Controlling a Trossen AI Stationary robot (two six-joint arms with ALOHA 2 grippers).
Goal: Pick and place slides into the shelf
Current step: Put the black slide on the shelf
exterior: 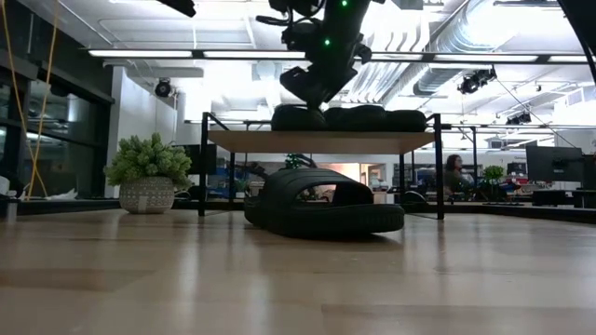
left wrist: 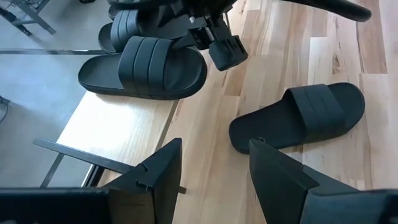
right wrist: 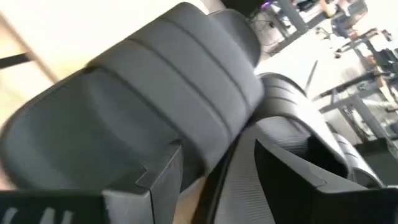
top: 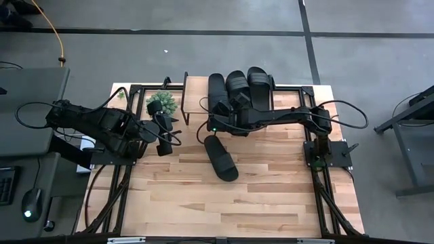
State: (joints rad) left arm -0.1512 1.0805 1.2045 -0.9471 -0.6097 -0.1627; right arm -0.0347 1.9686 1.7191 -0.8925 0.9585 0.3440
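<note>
Three black slides point(top: 237, 85) lie side by side, soles down, on the light wooden top of the shelf point(top: 195, 95) at the table's far side. A fourth slide point(top: 222, 157) lies sole down on the table in front of the shelf, also in the left wrist view point(left wrist: 298, 115). My right gripper point(left wrist: 221, 46) stands open just above the shelf's near edge, beside the leftmost slide point(right wrist: 155, 87). Its fingers are close to that slide and apart from it. My left gripper point(left wrist: 214, 146) waits open over the table's left side, holding nothing.
A small potted plant point(top: 163, 102) stands on the table left of the shelf, near my left gripper. The shelf's thin black legs point(exterior: 203, 167) stand behind the loose slide. Bare tabletop point(top: 224, 210) stretches toward the near edge.
</note>
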